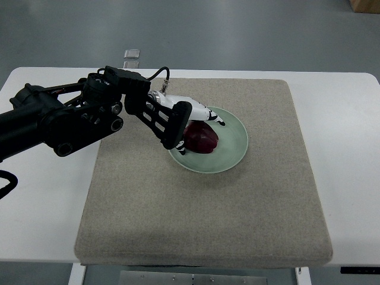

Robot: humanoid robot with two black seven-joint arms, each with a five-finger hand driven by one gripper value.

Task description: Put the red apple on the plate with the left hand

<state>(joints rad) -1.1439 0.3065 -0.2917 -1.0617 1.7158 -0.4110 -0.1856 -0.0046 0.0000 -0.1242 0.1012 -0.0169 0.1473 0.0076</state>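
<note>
top view: the left hand (178,122) reaches in over a grey mat (202,225) on the white table (344,119), fingers open around the red apple (202,138), which sits low inside the green plate (234,139) (contact with the plate likely, not certain). placement appears nearly done; only withdrawal remains.

Apple (202,138) on plate (234,148), plate on mat (202,214), mat on table (350,148)
</note>
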